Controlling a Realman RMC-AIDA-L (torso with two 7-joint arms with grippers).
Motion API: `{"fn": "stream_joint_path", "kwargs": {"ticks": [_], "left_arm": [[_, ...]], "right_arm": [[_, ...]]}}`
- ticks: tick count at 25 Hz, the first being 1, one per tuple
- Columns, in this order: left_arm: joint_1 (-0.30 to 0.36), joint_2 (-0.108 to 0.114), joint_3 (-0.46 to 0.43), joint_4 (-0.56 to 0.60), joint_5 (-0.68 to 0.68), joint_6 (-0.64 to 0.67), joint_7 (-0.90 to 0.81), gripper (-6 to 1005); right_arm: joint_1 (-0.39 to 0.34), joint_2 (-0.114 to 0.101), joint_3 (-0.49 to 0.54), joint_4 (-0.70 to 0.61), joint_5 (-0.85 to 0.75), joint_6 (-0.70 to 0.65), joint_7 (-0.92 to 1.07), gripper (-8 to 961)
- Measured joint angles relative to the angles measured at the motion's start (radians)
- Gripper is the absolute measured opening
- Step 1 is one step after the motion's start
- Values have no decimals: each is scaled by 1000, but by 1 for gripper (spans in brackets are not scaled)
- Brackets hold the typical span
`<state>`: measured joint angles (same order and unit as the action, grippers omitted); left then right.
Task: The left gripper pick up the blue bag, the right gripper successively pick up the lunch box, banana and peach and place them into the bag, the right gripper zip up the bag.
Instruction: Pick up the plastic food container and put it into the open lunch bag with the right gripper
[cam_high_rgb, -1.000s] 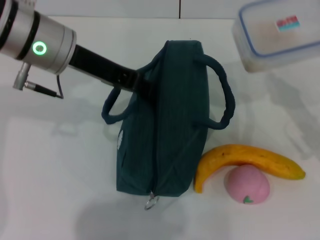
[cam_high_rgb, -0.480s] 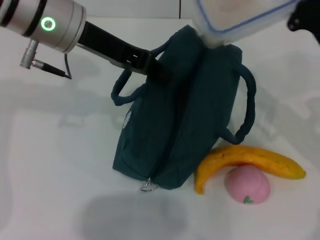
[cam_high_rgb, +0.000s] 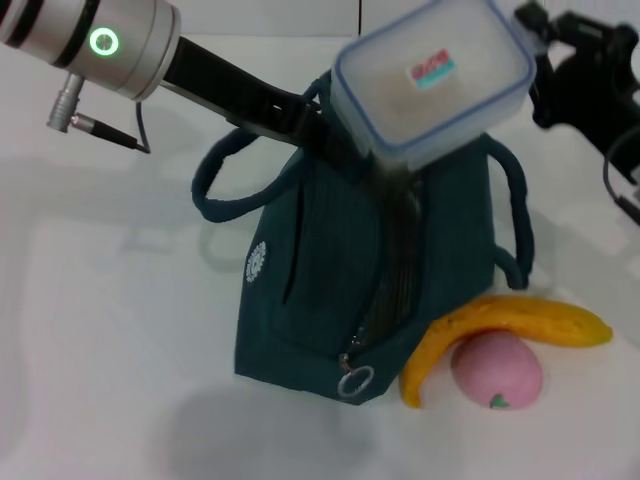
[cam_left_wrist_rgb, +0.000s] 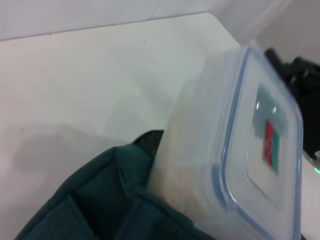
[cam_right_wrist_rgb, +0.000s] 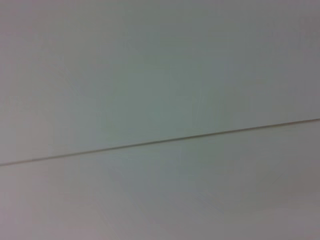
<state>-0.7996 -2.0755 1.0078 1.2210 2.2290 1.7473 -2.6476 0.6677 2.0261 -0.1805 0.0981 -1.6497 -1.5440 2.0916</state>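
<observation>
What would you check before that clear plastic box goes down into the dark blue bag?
1. Left gripper holding the dark blue fabric bag up by its top edge: ok.
2. Bag mouth wide enough: cannot tell, the box hides it.
3. Clear plastic lunch box with blue-rimmed lid over the bag's top: ok.
4. Right gripper grip on the box: ok.
5. Yellow banana and pink peach outside the bag, on the white table: ok.

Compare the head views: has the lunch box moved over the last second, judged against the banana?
Yes. The lunch box has swung from the far right edge leftward to sit over the blue bag; the banana stayed put.
</observation>
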Motion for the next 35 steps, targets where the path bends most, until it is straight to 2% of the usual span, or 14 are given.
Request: {"fn": "stream_joint_path", "kwargs": {"ticks": [6, 7, 14, 24, 32, 35], "left_arm": [[6, -1, 0, 0, 0, 0, 0, 52], [7, -1, 0, 0, -1, 0, 0, 52], [8, -2, 0, 0, -1, 1, -6, 52], [2, -9, 3, -7, 0, 2, -6, 52], [0, -9, 3, -4, -1, 0, -4, 52], [0, -9, 3, -1, -2, 0, -3, 52]], "right_arm": [[-62, -1, -8, -36, -36, 7, -11, 99], [-93, -2, -21, -55, -47, 19, -13, 99], [-126, -4, -30, -86, -57, 25, -14, 99], [-2, 0, -165, -87, -58, 21, -108, 98], [47, 0, -189, -88, -58, 14, -251, 100], [55, 0, -228, -103, -59, 35, -263, 101]]}}
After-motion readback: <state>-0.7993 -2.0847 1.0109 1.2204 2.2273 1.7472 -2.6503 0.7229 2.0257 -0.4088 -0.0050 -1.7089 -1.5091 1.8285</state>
